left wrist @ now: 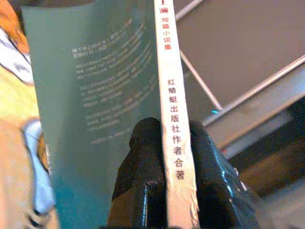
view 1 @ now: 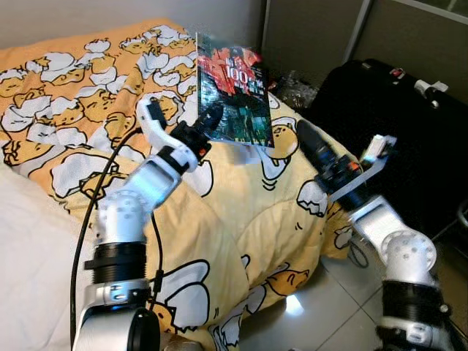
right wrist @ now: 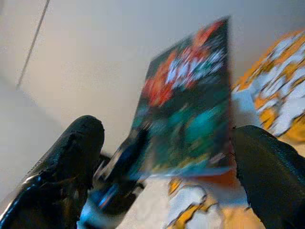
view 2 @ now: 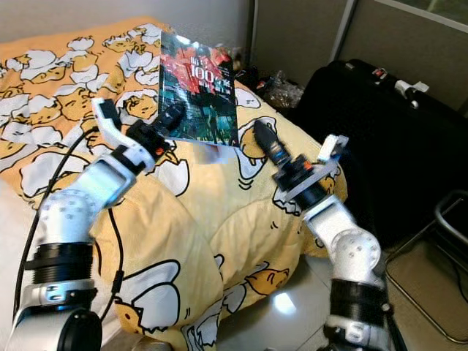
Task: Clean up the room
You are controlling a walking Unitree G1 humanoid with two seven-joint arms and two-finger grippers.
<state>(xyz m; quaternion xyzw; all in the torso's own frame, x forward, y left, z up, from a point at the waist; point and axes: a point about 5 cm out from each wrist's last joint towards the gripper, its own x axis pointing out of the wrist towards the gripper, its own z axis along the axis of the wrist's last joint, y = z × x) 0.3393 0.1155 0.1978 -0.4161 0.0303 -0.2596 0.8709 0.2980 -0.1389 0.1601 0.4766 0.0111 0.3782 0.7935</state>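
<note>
We held a thin glossy paperback book (view 1: 234, 91) upright above the bed, our left gripper (view 1: 210, 119) pinching its lower spine edge between two black fingers (left wrist: 143, 181). Our right gripper (view 1: 307, 139) was moving just beside it, fingers spread. The soft, rumpled yellow quilt (view 1: 241, 234) remained unmade, and a black fabric suitcase (view 1: 395, 124) stood nearby, so most tidying seemed still ahead.

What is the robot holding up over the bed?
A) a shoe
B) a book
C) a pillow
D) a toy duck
B: the left gripper is shut on the lower spine edge of a book with a dark red and teal cover, lifted upright above the yellow duck-print blanket; the left wrist view shows its fingers pinching the printed spine.
</note>
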